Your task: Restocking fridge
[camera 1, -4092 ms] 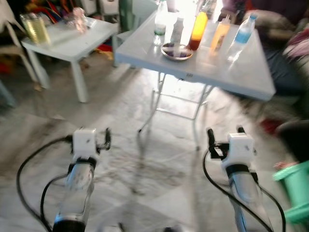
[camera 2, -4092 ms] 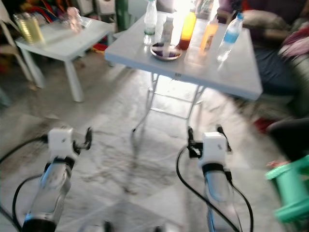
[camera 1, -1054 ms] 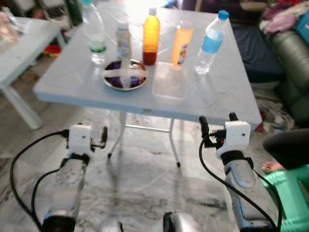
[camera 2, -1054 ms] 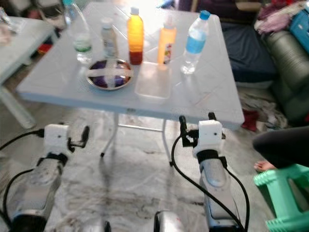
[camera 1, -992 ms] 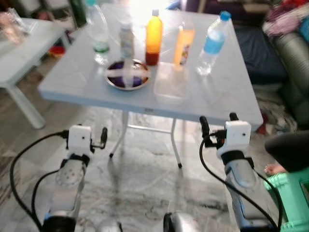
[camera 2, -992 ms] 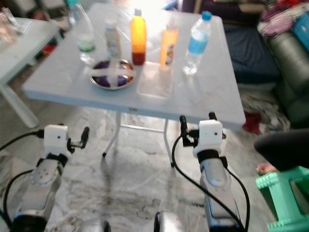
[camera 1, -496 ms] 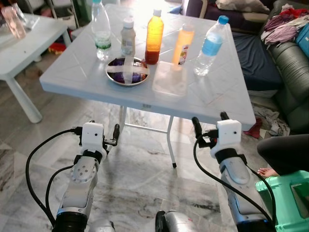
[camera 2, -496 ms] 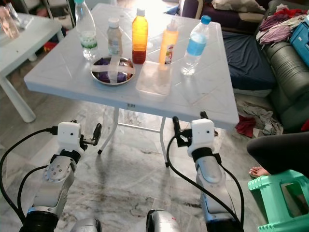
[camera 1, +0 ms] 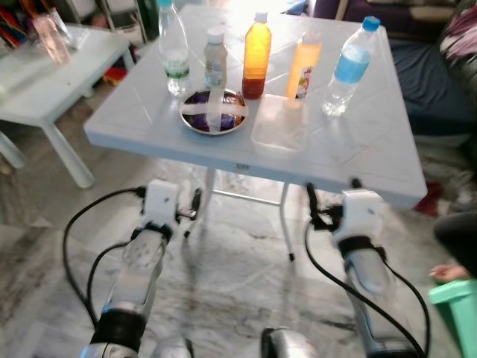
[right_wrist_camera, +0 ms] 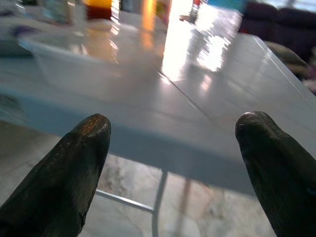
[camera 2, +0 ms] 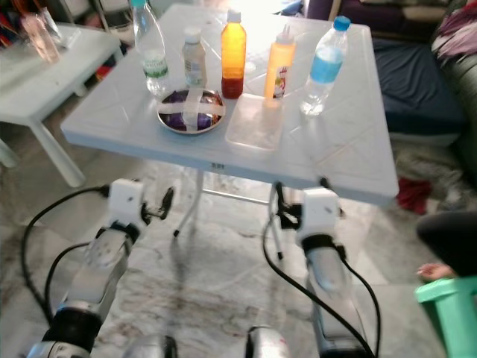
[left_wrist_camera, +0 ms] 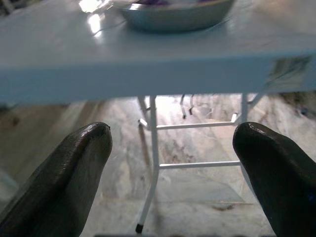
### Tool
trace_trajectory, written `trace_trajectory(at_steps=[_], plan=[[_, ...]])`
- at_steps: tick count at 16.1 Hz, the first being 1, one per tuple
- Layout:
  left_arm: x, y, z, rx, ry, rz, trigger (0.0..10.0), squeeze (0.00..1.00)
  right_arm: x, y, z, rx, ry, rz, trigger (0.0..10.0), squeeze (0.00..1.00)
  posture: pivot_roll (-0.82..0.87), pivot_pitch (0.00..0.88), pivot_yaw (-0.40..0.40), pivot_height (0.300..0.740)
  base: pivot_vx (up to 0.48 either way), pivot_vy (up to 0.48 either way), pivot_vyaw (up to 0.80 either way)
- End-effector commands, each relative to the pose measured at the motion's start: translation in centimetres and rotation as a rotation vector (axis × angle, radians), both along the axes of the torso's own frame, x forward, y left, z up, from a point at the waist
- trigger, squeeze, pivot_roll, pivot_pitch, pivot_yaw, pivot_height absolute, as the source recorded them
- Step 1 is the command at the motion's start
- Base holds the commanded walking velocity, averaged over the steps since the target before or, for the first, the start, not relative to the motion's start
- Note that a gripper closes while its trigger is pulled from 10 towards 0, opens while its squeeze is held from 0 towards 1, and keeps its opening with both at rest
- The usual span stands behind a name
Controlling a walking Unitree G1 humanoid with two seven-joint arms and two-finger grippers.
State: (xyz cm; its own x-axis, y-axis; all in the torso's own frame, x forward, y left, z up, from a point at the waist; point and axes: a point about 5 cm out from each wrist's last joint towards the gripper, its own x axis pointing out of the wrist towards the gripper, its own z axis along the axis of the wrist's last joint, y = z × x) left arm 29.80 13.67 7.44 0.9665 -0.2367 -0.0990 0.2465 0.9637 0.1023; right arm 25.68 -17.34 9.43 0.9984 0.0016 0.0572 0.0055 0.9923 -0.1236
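Both grippers, left (camera 1: 186, 203) & right (camera 1: 332, 200), jaws wide, empty, low before table (camera 1: 134, 127) edge. Next: clear tray (camera 1: 279, 131), foil dish (camera 1: 214, 120). Bottles at back: orange bottle (camera 1: 256, 55), blue-cap bottle (camera 1: 350, 66). Raise arm above edge first, approach bottle mid-body, w/o knocking neighbours.

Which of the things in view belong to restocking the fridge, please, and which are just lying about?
For the job: orange bottle, yellow bottle, blue-capped bottle, green-label bottle, small pale bottle, covered bowl, clear tray.

Lying about: side table, green stool.
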Motion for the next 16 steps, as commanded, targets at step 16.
trace_trajectory(at_steps=[16], plan=[[-0.5,0.2,-1.5,-0.047,0.043,-0.002,10.0,0.0,-1.2,-0.1,0.1,-0.025,-0.016,-0.02,10.0,0.0,-0.1,0.094,0.035,0.74,0.0,0.113,0.0]])
